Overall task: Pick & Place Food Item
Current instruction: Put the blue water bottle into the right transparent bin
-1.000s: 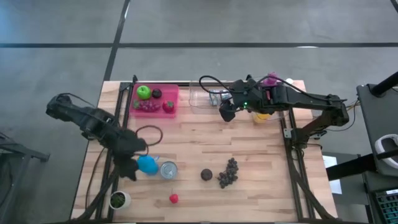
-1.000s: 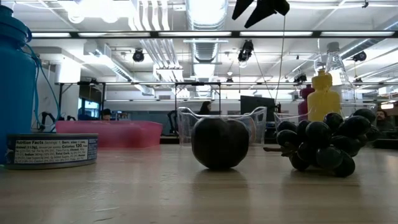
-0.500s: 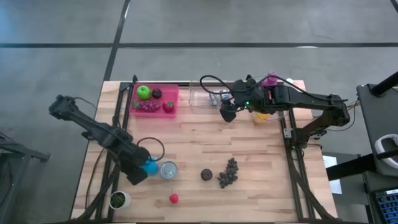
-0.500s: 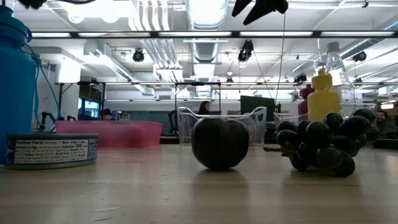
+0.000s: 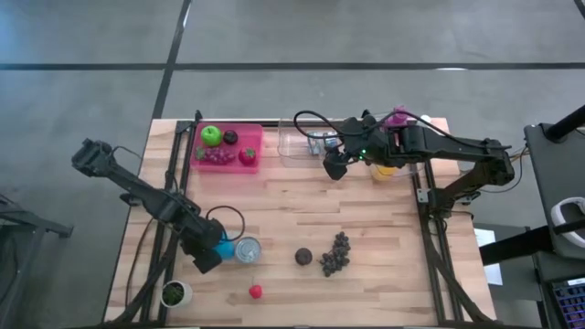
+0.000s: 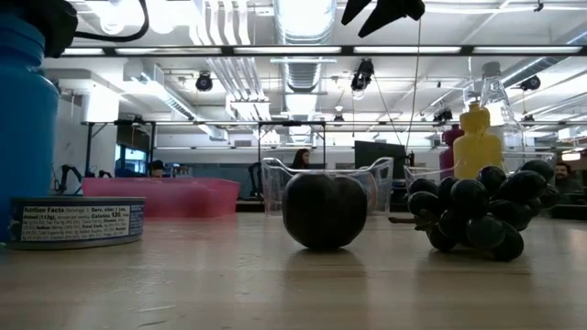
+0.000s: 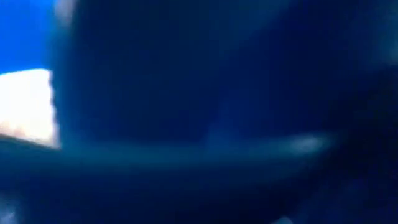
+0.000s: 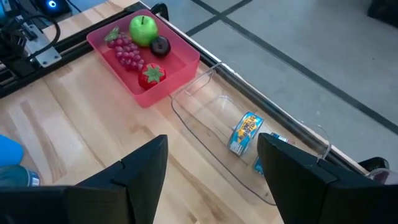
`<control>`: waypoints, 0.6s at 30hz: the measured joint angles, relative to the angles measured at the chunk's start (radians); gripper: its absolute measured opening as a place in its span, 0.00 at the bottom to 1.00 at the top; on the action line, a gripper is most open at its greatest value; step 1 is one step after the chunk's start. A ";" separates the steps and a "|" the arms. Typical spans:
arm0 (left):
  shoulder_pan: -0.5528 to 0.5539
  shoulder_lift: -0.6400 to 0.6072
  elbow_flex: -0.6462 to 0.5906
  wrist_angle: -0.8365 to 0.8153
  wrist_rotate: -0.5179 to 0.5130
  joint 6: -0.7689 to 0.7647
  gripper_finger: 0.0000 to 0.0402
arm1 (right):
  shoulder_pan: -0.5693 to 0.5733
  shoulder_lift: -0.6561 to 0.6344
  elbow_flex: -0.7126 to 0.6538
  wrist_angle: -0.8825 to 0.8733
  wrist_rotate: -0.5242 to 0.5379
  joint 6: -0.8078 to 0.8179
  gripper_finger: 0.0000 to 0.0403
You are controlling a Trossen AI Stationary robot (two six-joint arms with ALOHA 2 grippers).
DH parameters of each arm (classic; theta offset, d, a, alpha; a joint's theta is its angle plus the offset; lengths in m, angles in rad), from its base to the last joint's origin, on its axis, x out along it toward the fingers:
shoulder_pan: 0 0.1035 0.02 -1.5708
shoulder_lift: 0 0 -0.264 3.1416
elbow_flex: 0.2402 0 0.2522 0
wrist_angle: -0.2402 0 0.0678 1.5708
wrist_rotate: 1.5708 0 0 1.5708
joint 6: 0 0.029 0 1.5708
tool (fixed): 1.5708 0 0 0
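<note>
From above, your left gripper (image 5: 208, 259) sits low at the blue bottle (image 5: 222, 246), its dark body covering part of it; you can't tell here whether the fingers are spread or clamped. A tin can (image 5: 247, 249) stands just beside the bottle, and a small pot (image 5: 173, 293) sits near the table's (image 5: 384, 238) front left corner. The cherry (image 5: 255, 291) lies alone near the front edge, with a dark plum (image 5: 303, 257) and a bunch of dark grapes (image 5: 335, 253) to its right, the bunch's long axis running from front to back. At the back, the pink tray (image 5: 227, 147) holds fruit and a clear tub (image 5: 306, 146) sits beside it. Your right gripper (image 5: 334, 168) hangs in front of that tub.

At table height, the bottle (image 6: 26, 137) rises behind the can (image 6: 76, 222), the plum (image 6: 324, 210) stands in the middle, and the grapes (image 6: 480, 212) spread to its right. A yellow bottle (image 6: 478, 139) stands behind.

Your left wrist view is filled with blurred blue, too close to read.

From the right wrist, the fingers (image 8: 142, 169) stand spread and empty, looking over the tub (image 8: 205, 118), which holds two small packets (image 8: 245, 131), and the tray (image 8: 118, 59).
</note>
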 joint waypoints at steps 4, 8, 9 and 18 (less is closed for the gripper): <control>0.001 0.001 0.006 -0.008 -0.031 0.001 0.55 | 0.000 0.000 0.000 0.003 0.000 0.000 0.59; 0.001 0.000 0.015 -0.010 -0.036 0.000 0.56 | 0.000 0.000 0.000 0.005 0.000 0.000 0.59; 0.001 -0.001 0.018 -0.011 -0.037 -0.002 0.56 | 0.000 0.000 0.001 0.006 0.000 0.000 0.59; 0.001 -0.016 0.099 -0.079 -0.032 -0.003 0.58 | 0.000 0.000 0.001 0.008 0.000 0.002 0.62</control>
